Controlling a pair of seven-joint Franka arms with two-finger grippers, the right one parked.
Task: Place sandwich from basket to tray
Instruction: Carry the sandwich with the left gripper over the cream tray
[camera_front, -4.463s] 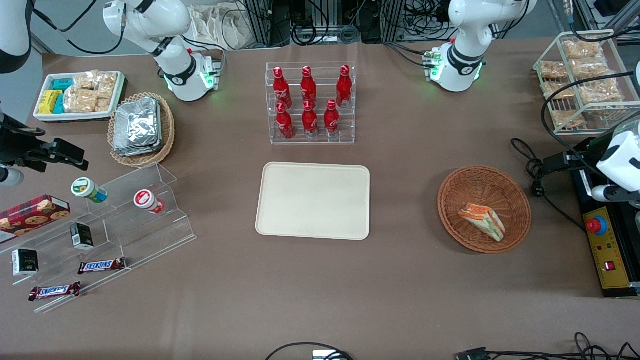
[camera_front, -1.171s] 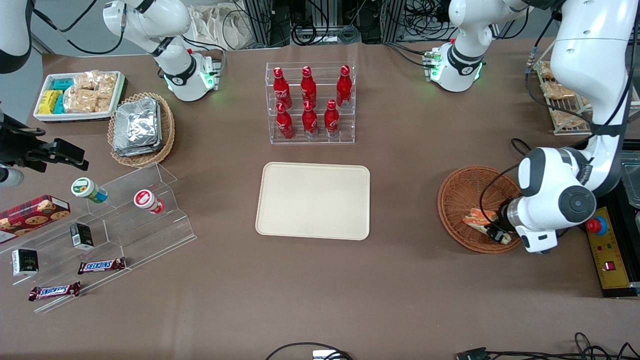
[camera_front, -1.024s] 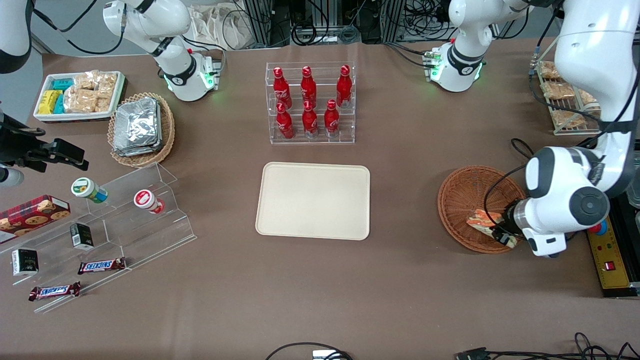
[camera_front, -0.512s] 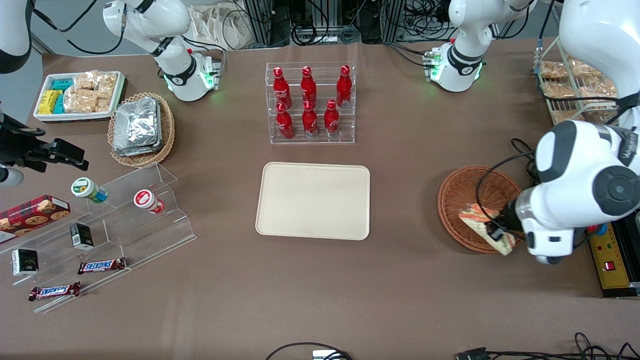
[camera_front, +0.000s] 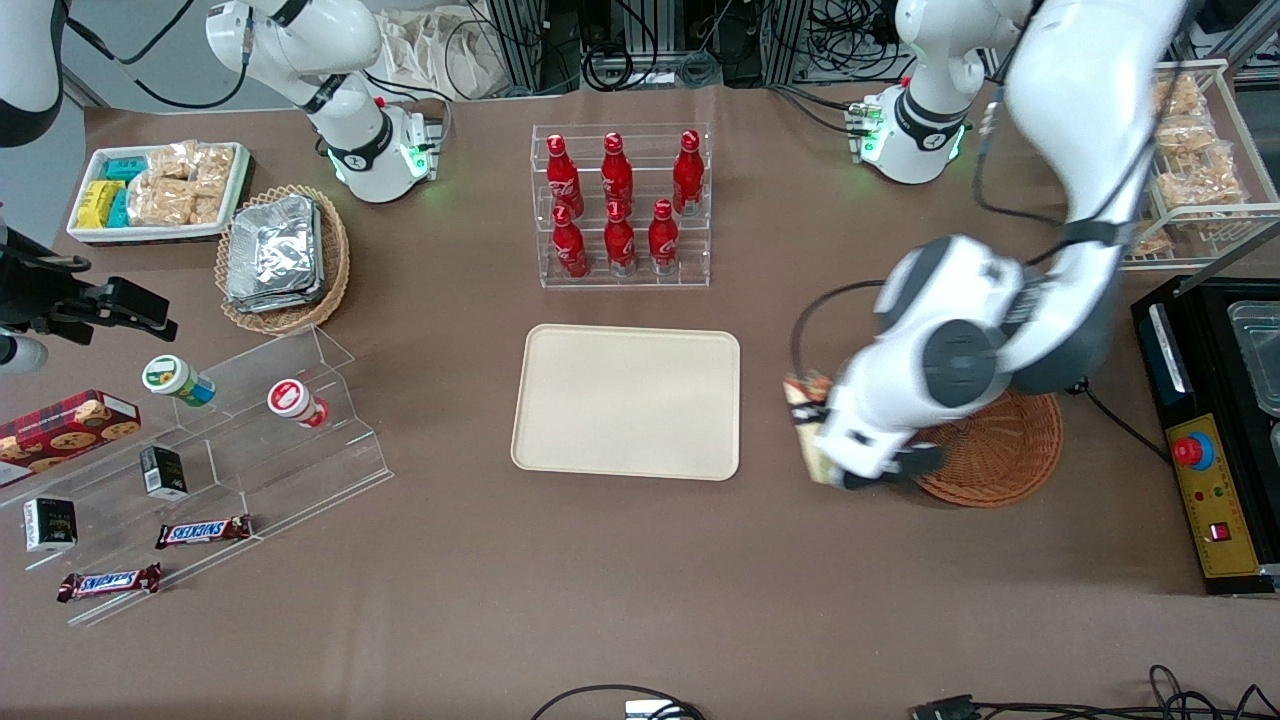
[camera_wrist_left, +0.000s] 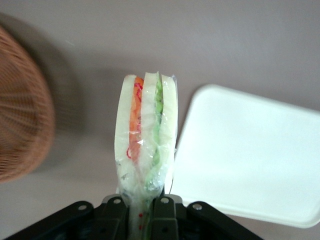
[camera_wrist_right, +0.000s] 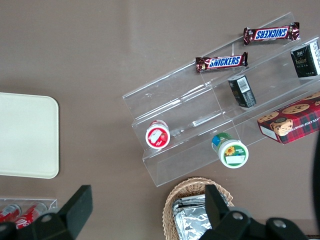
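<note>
My left gripper (camera_front: 815, 430) is shut on the sandwich (camera_front: 803, 390), a wrapped wedge with orange and green filling. It hangs above the bare table between the reddish-brown basket (camera_front: 1000, 450) and the cream tray (camera_front: 625, 415). In the left wrist view the sandwich (camera_wrist_left: 146, 135) stands on edge out of the gripper (camera_wrist_left: 141, 215), pinched at its narrow end between both black fingers (camera_wrist_left: 116, 215). The basket (camera_wrist_left: 22, 110) shows on one side of it and the tray (camera_wrist_left: 250, 155) on the other. The arm's wrist covers part of the basket in the front view.
A clear rack of red bottles (camera_front: 620, 205) stands farther from the front camera than the tray. Toward the parked arm's end are a tan basket of foil packets (camera_front: 283, 255) and an acrylic snack stand (camera_front: 250, 440). A control box with a red button (camera_front: 1205, 480) lies beside the basket.
The gripper closed on the sandwich in the basket, lifted it out and carried it toward the tray. The basket now holds nothing that I can see.
</note>
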